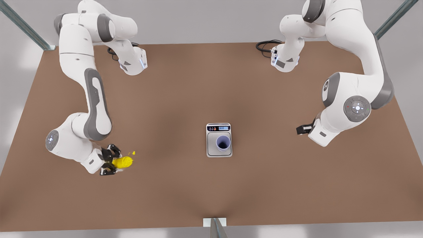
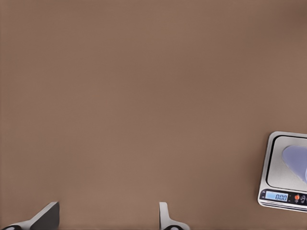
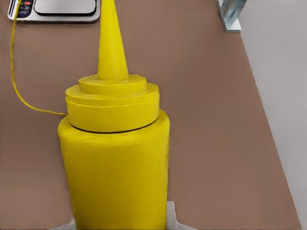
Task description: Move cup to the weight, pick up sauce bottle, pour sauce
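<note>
Table [image 1: 185,99]: brown, bare over most of its top. Grey metal posts at its corners, and a bracket [image 1: 214,222] at the middle of the near edge.

Two white arms. The arm on the front view's left carries the right wrist camera; the arm on the front view's right carries the left one.

Left gripper [image 1: 301,129]: hangs above bare table on the front view's right, well apart from the scale. In its wrist view the fingers [image 2: 47,216] stand wide apart with nothing between them. This arm waits.

Right gripper [image 1: 110,160]: low, near the table's edge on the front view's left, closed around the bottle.

Scale [image 1: 219,140]: flat, silver-grey, near the table's centre. Black strip along its far side with a small blue display; left wrist view reads "0.00" [image 2: 280,197]. Coloured buttons beside the display, their markings too small to read.

Cup [image 1: 223,143]: lavender, upright on the scale's steel plate, inside the plate's edges, toward its right side in the front view.

Bottle [image 1: 123,162]: bright yellow, held by its body, lying roughly level with the nozzle [image 3: 112,43] pointing toward the scale. No label or writing shows on it. Well apart from cup and scale.

Small yellow specks [image 1: 133,153] sit just beyond the bottle's nozzle end. A thin yellow strand [image 3: 19,81] curves from the bottle's shoulder toward the scale [image 3: 55,10].
</note>
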Robot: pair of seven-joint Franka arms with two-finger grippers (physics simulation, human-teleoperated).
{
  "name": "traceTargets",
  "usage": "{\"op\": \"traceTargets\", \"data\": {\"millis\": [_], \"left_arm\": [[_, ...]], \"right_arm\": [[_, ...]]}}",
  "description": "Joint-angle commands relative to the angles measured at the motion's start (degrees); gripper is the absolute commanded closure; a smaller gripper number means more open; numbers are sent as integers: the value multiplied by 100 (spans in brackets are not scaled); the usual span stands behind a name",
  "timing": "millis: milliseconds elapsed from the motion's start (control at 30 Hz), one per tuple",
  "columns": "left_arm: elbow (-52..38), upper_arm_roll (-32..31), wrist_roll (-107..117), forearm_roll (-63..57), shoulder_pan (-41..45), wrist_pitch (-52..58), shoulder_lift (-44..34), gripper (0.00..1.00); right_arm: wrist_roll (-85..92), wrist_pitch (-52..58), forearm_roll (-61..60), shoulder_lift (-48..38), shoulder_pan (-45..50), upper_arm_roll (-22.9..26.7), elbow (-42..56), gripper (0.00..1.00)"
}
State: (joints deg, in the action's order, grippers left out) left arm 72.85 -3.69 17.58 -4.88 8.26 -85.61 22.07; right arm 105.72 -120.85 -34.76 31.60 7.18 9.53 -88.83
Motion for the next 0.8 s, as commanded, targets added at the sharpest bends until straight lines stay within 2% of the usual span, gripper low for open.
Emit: {"op": "traceTargets", "data": {"millis": [0,167,200,267,433,767], "left_arm": [[1,0,0,-13,0,0,-1,0],[27,9,9,-83,53,0,8,0],[27,9,9,-83,44,-8,35,0],[18,9,18,-189,53,-17,43,0],[18,9,18,-198,53,-17,79,0],[18,9,18,-198,53,-8,79,0]], "right_arm": [[264,44,-205,65,-59,-4,-2,44],[2251,878,-2148,681,-824,-56,-90,44],[2726,967,-2430,795,-1069,-240,-90,44],[2964,1072,-2465,979,-1842,-934,-152,44],[2981,2179,-3854,1779,-2142,-997,-152,44],[2972,1951,-3608,1867,-2213,-979,-64,44]]}}
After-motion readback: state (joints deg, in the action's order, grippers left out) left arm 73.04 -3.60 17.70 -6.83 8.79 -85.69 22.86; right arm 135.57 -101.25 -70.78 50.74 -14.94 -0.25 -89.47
